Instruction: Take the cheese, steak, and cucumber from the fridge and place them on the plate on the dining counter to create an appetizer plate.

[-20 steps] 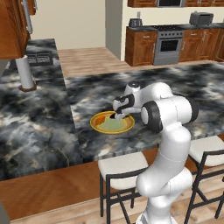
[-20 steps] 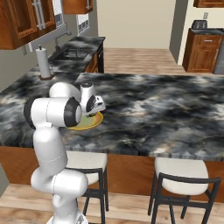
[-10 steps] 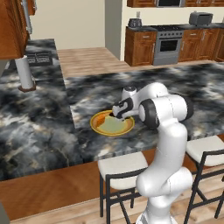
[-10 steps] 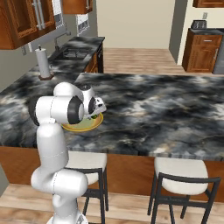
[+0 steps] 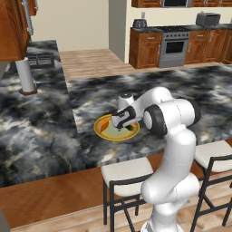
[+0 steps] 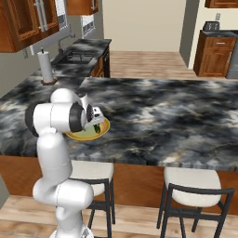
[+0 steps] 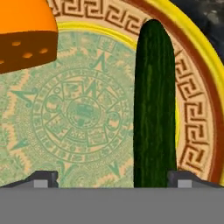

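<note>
Dark green cucumber [image 7: 155, 105] lies released on the plate [image 7: 192, 109] right of centre, cheese [image 7: 24, 33] upper left, jaws spread apart; judged next: retract and fetch the steak.

Even, diffuse rendered lighting is seen throughout; no single light source can be identified. Both base views are bright and evenly exposed, with slightly soft, low-resolution edges. No shadow is cast under the arm onto the dining counter [image 5: 90, 136], and none is seen beneath the stools [image 6: 193, 183]. No glare or edge distortion is noted. In the hand view the plate [image 7: 192, 109] pattern is rendered sharp, and a dull sheen is shown on the cucumber [image 7: 154, 105]. Motion blur is not seen.
</note>
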